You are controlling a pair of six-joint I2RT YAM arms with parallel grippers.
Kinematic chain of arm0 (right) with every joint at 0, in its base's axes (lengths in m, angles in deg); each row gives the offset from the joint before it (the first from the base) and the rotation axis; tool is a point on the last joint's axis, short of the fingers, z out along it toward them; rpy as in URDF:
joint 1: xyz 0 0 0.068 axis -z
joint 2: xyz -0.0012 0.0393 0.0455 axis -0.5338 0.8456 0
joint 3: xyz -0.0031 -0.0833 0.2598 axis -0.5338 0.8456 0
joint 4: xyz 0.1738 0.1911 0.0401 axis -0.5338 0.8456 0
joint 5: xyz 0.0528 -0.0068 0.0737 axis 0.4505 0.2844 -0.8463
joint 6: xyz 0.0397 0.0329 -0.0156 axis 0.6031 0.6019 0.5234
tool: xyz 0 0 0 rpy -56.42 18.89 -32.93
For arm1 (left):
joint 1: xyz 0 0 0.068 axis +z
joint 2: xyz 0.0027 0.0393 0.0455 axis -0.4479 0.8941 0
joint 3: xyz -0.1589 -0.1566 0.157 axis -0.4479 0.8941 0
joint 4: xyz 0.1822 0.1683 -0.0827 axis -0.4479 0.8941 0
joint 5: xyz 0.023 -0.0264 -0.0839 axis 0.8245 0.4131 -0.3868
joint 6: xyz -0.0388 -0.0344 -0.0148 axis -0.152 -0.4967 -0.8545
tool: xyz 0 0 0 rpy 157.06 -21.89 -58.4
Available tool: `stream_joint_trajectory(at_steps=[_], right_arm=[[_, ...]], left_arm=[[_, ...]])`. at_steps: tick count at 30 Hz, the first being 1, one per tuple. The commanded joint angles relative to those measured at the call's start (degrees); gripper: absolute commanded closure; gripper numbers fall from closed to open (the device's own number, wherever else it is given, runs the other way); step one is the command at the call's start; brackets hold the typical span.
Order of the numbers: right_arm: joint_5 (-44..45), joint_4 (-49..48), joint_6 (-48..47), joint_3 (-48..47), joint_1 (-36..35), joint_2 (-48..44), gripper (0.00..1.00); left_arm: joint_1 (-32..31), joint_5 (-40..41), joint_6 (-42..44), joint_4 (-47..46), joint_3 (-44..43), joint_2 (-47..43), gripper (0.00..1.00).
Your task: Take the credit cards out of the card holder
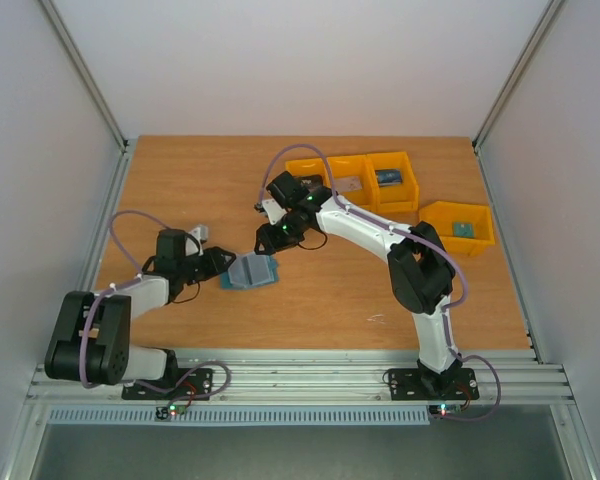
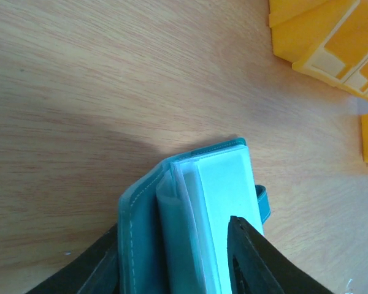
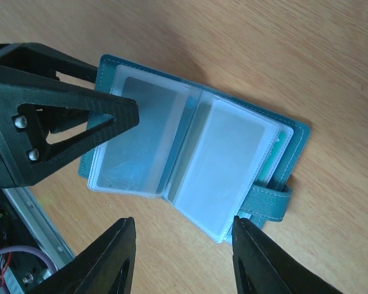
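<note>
1. The card holder (image 2: 141, 242) has a matt, teal, leather-like cover with stitched edges.
2. Its sleeves (image 3: 227, 165) are clear, glossy plastic.
3. The table (image 3: 306, 55) is smooth wood grain.
4. The bins (image 2: 331, 30) are shiny yellow plastic.
5. The fingers (image 3: 104, 263) of the right gripper (image 3: 184, 223) are matt black plastic.

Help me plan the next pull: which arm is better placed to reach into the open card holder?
Right. The right gripper hovers open over the opened card holder with nothing between its fingers. The left gripper has its fingers on either side of one panel, so it looks occupied.
</note>
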Motion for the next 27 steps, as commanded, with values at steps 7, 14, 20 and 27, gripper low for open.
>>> stream_joint_trajectory(at_steps=[7,14,20,27], right_arm=[[-1.2,-1.5,-2.3,2.4,0.1,-4.1,0.56],[-7.0,-3.9,-4.5,2.8,0.3,-11.6,0.55],[-16.2,-6.7,-7.6,5.3,7.0,-25.6,0.45],[-22.5,8.5,-22.5,-3.7,10.3,-30.8,0.18]], left_arm=[[-4.7,-5.5,6.7,-6.2,-1.8,-2.5,1.0],[-4.6,-11.1,5.3,-7.1,-2.7,-16.6,1.0],[-4.6,-15.6,7.5,-5.8,-9.7,-28.3,1.0],[-4.7,-23.0,10.5,-5.1,-17.3,-34.0,1.0]])
